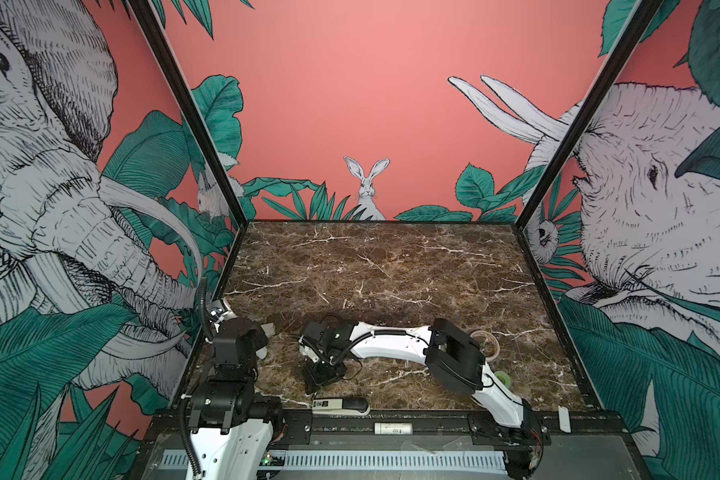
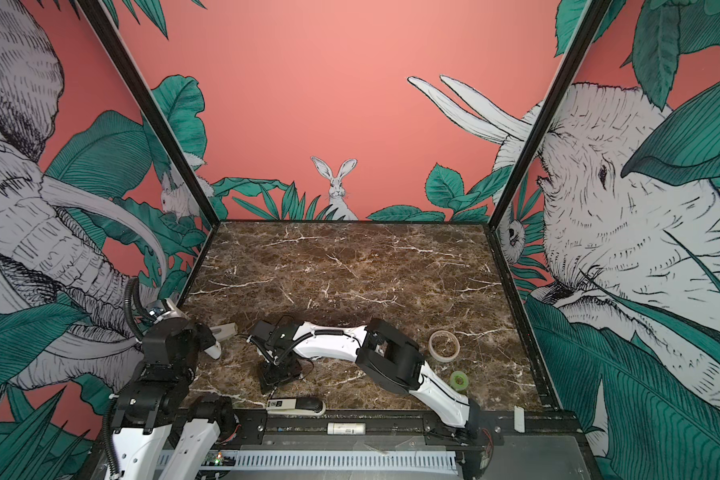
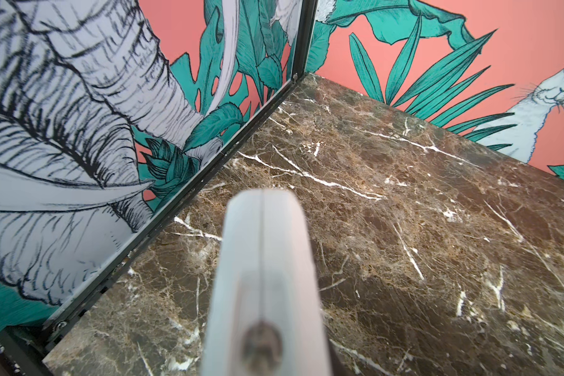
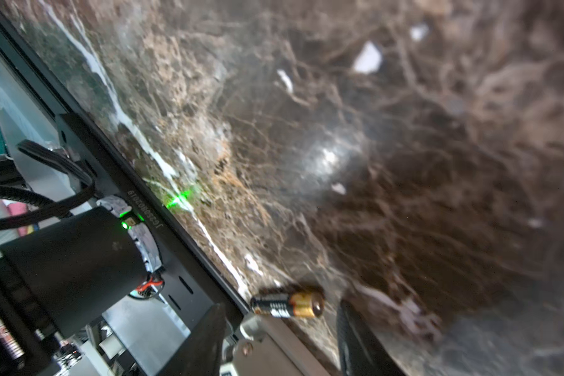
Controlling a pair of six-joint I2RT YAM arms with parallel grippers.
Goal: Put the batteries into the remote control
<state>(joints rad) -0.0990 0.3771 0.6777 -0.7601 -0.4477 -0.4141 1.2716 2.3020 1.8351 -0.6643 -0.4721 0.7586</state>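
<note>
Right wrist view: right gripper straddles a battery, jaws apart.
The left gripper clamps the remote control above the marble.

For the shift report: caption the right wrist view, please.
Black-and-copper battery lies on the marble table near its edge, between the parted fingers of the right end effector.

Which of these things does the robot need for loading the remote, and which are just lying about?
Needed:
- battery
- remote control

Lying about:
- stapler
- white tube
- tan tape ring
- green tape roll
</note>
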